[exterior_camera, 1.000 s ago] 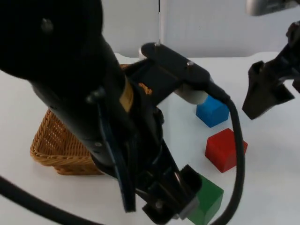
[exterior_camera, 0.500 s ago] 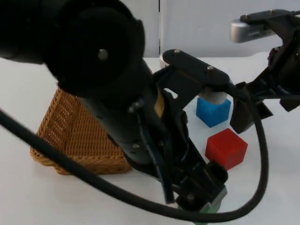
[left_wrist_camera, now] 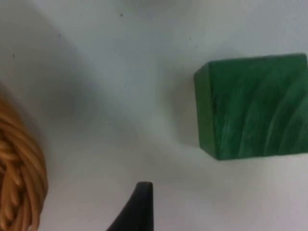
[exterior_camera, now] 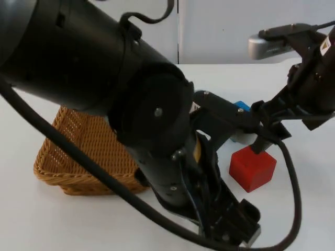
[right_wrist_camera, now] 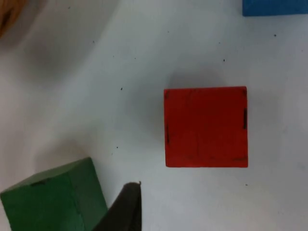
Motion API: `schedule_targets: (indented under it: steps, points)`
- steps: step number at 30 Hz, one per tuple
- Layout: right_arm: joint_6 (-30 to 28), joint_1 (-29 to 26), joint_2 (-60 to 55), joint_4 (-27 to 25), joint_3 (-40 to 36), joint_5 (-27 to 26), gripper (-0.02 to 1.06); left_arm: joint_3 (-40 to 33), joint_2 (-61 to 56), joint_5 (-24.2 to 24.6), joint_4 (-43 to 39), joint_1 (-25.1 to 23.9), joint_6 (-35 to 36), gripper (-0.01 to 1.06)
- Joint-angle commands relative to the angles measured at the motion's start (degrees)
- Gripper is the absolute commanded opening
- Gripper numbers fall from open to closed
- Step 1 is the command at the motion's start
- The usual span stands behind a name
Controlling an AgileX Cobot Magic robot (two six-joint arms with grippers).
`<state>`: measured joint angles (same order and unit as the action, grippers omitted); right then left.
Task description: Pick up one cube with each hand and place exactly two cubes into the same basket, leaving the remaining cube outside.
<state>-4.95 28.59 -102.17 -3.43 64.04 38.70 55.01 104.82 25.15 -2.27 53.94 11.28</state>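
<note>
The red cube (exterior_camera: 252, 168) sits flat on the white table (exterior_camera: 303, 209). It is bright red with small dark marks near its edges. From above its top is a neat square (right_wrist_camera: 206, 127), with sides lined up straight, and no side looks longer than another. The blue cube (right_wrist_camera: 274, 7) lies just beyond it, a bit apart, and in the top view it peeks out behind the left arm (exterior_camera: 104, 94). The green cube (left_wrist_camera: 252, 106) has wavy wood lines on top and lies flat on the table, near the red one but not touching it. It also shows a little tilted in the right wrist view (right_wrist_camera: 53, 197). No words can be read on any cube.

The basket (exterior_camera: 78, 151) is woven and tan, and stands well left of the cubes.

The left gripper (exterior_camera: 230, 230) is low over the table near the green cube. The right gripper (exterior_camera: 264, 138) hangs right above the red cube. Both are wide open.
</note>
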Motion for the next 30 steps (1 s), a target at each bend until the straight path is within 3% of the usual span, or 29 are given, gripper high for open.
schedule_targets:
  steps: [1, 7, 15, 23, 30]
  points:
    - [0.01, 0.11, -0.35, 0.26, 0.35, -1.26, 1.03, 0.3, 0.24, -2.67, 0.59, 0.44, 1.04, 0.94]
    - [-0.21, 0.11, -3.12, 0.26, 0.73, -2.17, 1.03, 0.3, 2.42, -5.11, 1.03, 0.44, 1.15, 0.94]
    - [-0.21, 0.11, -6.62, 0.26, 1.11, -3.76, 1.03, 4.72, 7.65, -4.43, 1.18, 0.44, 0.99, 0.94]
    - [-0.21, 0.11, -8.91, 0.09, 1.11, -8.75, 1.03, 6.95, 11.47, -3.55, 0.03, 0.44, 0.99, 0.94]
    - [-0.33, 0.73, -10.97, 0.34, 1.11, -12.46, 1.03, 6.95, 13.7, -5.65, -0.3, 0.44, 0.99, 0.94]
